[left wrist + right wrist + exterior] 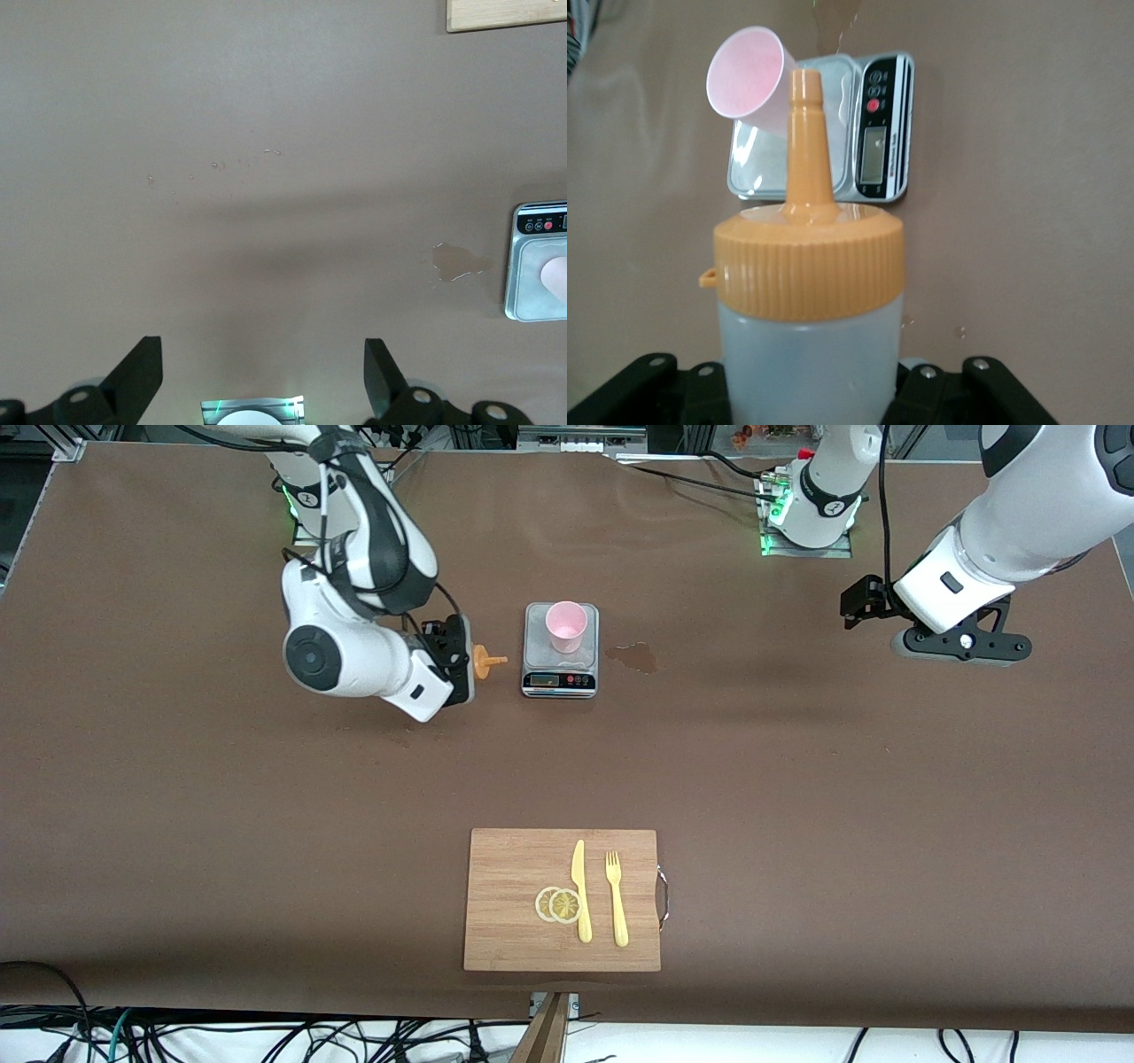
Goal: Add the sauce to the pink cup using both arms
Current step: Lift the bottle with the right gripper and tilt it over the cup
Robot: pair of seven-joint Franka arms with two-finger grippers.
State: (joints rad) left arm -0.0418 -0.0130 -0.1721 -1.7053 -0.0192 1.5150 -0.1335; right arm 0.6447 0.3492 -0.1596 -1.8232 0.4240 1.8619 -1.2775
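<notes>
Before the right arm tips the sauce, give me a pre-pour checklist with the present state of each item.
1. Right gripper shut on the sauce bottle: ok.
2. Nozzle aimed toward the pink cup: ok.
3. Nozzle over the cup's mouth: not ok, it is beside the scale.
4. Cup upright on the scale: ok.
5. Left gripper waiting with jaws open, away from the cup: ok.
6. Sauce level in the bottle: cannot tell.
</notes>
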